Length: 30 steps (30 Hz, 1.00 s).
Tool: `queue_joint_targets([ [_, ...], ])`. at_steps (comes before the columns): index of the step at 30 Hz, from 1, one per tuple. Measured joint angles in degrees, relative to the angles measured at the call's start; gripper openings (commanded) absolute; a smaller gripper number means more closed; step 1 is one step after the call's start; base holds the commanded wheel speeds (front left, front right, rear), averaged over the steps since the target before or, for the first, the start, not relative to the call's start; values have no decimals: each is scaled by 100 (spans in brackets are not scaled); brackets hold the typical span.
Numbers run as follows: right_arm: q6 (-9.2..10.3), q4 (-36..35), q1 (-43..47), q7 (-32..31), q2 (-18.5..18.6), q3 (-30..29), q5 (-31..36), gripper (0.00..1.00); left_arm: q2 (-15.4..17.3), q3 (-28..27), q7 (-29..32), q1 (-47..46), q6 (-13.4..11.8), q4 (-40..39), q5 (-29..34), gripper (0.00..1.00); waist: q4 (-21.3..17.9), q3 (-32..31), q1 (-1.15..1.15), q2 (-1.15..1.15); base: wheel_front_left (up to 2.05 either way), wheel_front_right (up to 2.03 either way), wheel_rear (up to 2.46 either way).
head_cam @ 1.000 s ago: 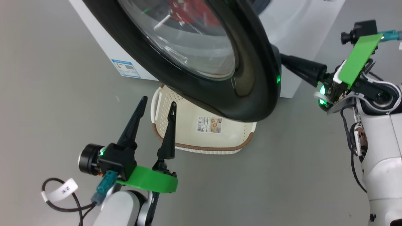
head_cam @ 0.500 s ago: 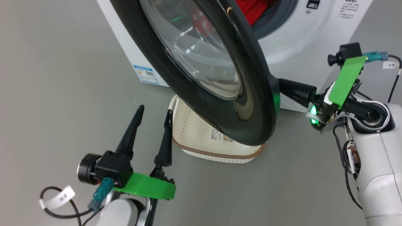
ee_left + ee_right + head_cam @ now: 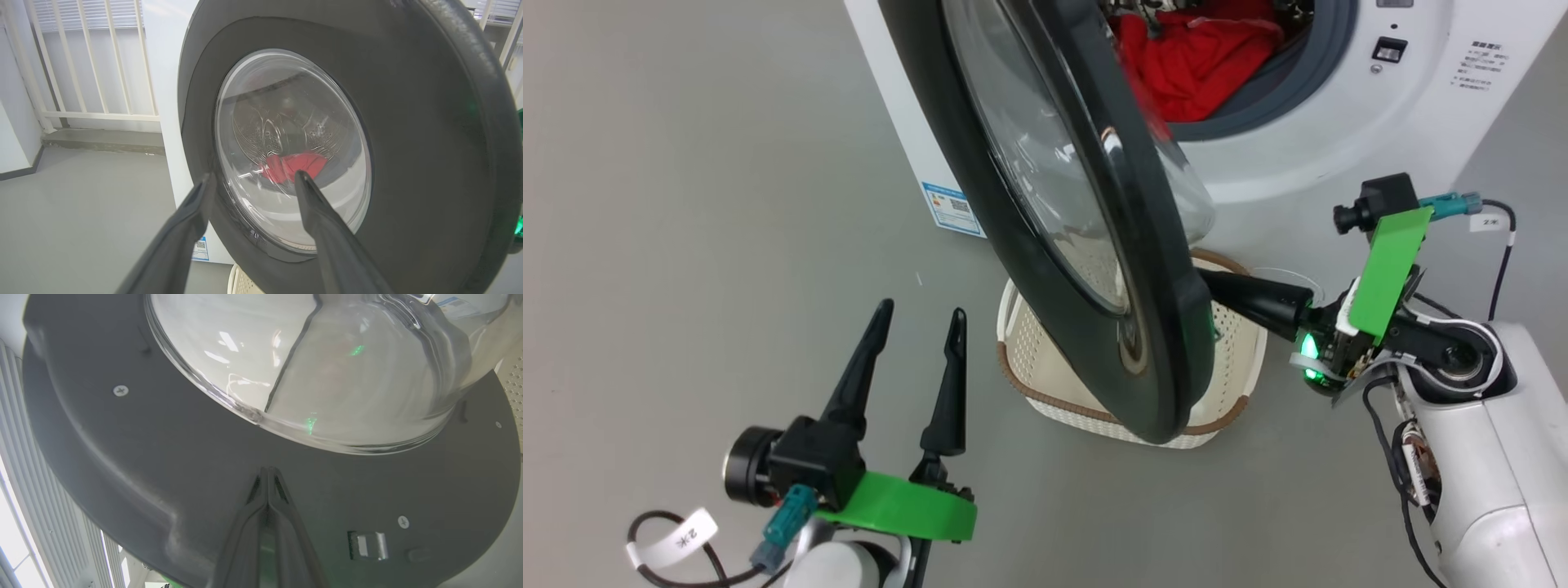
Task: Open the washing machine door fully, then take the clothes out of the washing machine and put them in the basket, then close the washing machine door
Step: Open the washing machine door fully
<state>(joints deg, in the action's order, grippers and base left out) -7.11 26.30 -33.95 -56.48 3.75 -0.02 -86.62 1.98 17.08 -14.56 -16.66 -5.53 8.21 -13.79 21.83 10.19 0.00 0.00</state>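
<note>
While the washing machine door (image 3: 1054, 212) stands swung out from the washing machine (image 3: 1339, 139), its lower edge hangs above the basket (image 3: 1241, 355) on the grey floor (image 3: 686, 204). The right gripper (image 3: 1217, 286), fingers pressed together and holding nothing, sets its tips against the door's inner face just below the glass bowl (image 3: 327, 375). The left gripper (image 3: 922, 307), fingers spread wide and empty, hovers apart from the door's outer side. The red clothes (image 3: 1192, 57) lie inside the drum.
</note>
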Motion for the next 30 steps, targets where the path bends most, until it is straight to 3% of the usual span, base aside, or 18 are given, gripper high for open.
queue_joint_targets([
  [30, 0, -452, 563, 204, 15, 879, -403, 0, 3, 111, 0, 149, -24, 66, -118, 100, 578, -190, 0, 0, 0, 0, 0],
])
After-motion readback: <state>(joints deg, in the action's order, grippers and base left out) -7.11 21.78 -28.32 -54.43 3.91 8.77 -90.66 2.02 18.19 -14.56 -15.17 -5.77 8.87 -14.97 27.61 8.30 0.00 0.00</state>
